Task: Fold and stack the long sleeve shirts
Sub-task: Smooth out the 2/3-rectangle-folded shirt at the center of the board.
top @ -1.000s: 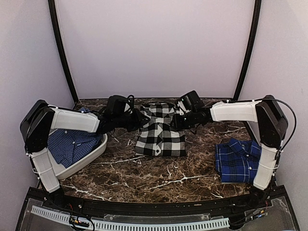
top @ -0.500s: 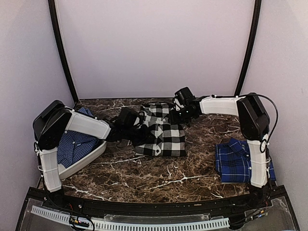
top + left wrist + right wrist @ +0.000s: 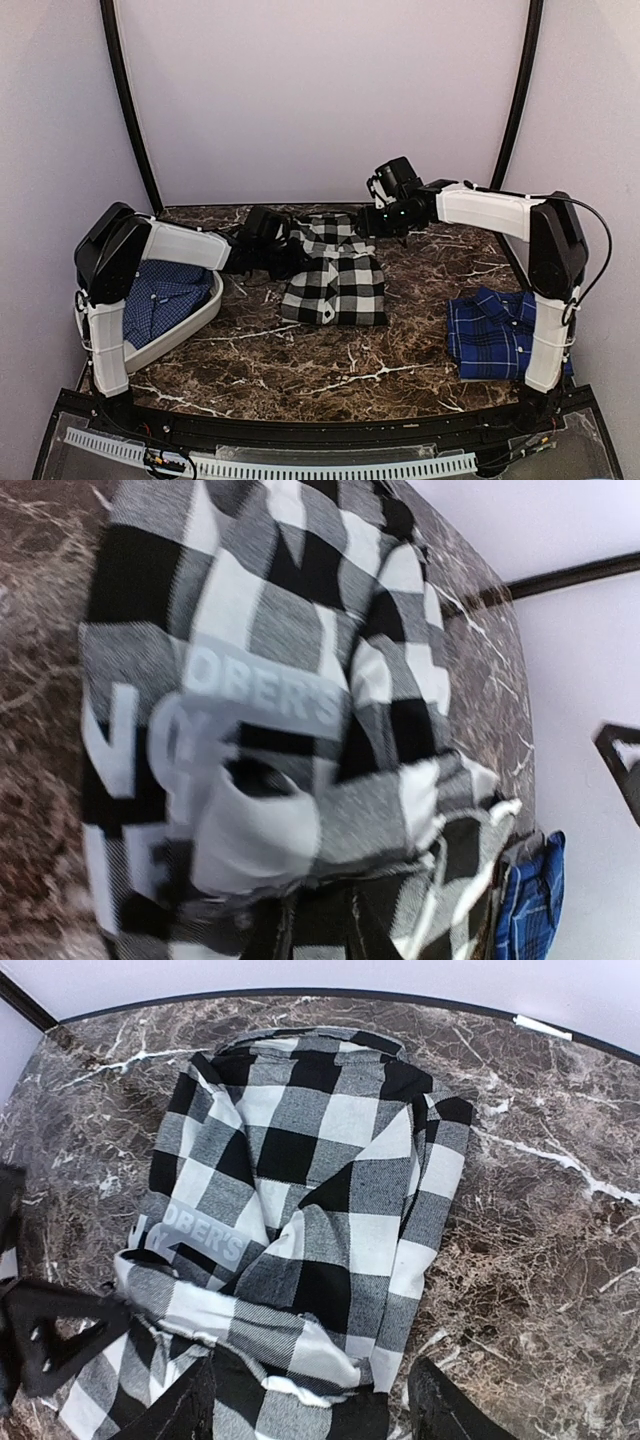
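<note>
Setting: lab robot test cell. Marble-patterned tabletop (image 3: 300,365) is enclosed by plain pale backdrop walls (image 3: 320,100) hung on curved black poles (image 3: 125,110). Slotted cable duct (image 3: 300,466) runs along near edge. Left arm (image 3: 185,246) and right arm (image 3: 490,210) are bolted there.

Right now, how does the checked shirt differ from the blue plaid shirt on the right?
Pattern: checked shirt has big black-and-white checks with white lettering; blue plaid shirt has a finer blue plaid.
Place: checked shirt lies mid-table; blue plaid shirt sits at the right edge.
Both are folded, flat on the marble table.

Bare table (image 3: 300,370) lies open between tray (image 3: 190,325), checked shirt (image 3: 335,290) and blue shirt (image 3: 495,335).
</note>
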Robot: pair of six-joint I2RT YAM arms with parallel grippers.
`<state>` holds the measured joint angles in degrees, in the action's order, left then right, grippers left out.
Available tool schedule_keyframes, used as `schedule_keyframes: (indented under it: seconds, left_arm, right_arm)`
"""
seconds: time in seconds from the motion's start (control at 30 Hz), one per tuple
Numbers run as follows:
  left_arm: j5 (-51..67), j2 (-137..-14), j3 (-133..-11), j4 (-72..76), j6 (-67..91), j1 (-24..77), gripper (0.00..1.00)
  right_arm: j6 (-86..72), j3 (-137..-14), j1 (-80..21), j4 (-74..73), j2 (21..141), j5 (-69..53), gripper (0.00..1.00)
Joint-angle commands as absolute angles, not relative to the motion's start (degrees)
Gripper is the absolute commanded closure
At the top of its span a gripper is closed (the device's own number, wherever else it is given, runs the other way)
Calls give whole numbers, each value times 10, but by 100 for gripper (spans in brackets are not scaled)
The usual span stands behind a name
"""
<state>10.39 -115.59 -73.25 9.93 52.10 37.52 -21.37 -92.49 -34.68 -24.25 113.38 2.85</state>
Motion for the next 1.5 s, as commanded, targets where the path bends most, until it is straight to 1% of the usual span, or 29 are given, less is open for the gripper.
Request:
schedule_keyframes:
  seconds: [0.0, 0.17, 0.27, 0.4, 0.53, 0.6, 0.63, 0.7, 0.77, 0.9, 1.07, 1.2, 1.3, 1.47]
  left_arm:
    - [96, -1199, -771, 60, 490, 336, 83]
    - [105, -1243, -828, 32, 467, 318, 83]
    - [105, -1240, -836, 17, 463, 313, 84]
    - [98, -1208, -830, 3, 455, 313, 82]
    - [103, -1141, -795, -10, 445, 313, 75]
    - [118, -1108, -766, -4, 443, 313, 69]
    - [134, -1096, -755, 12, 444, 314, 66]
    - [168, -1070, -726, 34, 444, 316, 62]
    - [208, -1059, -713, 45, 442, 324, 62]
    - [232, -1061, -704, 50, 438, 354, 63]
    - [236, -1078, -662, 55, 458, 382, 74]
    - [204, -1072, -607, 46, 485, 395, 80]
    - [177, -1063, -567, 40, 500, 408, 81]
    - [147, -1048, -533, 33, 519, 424, 83]
  right_arm:
    - [-222, -886, -363, -228, 1087, 28, 37]
    - [-228, -851, -387, -216, 1068, 18, 38]
    - [-229, -845, -391, -217, 1080, 17, 38]
    - [-219, -855, -389, -220, 1115, 30, 36]
    - [-212, -881, -386, -226, 1162, 22, 35]
    - [-214, -890, -378, -222, 1181, 12, 35]
    - [-216, -891, -374, -219, 1190, 8, 34]
    - [-218, -897, -367, -217, 1206, 3, 33]
    - [-219, -908, -362, -223, 1224, 3, 33]
    - [-219, -929, -360, -235, 1226, 13, 30]
    - [-227, -932, -361, -243, 1195, 22, 27]
    - [-227, -932, -368, -256, 1172, 38, 26]
    - [-225, -937, -388, -270, 1160, 52, 26]
    - [-230, -934, -432, -279, 1159, 75, 25]
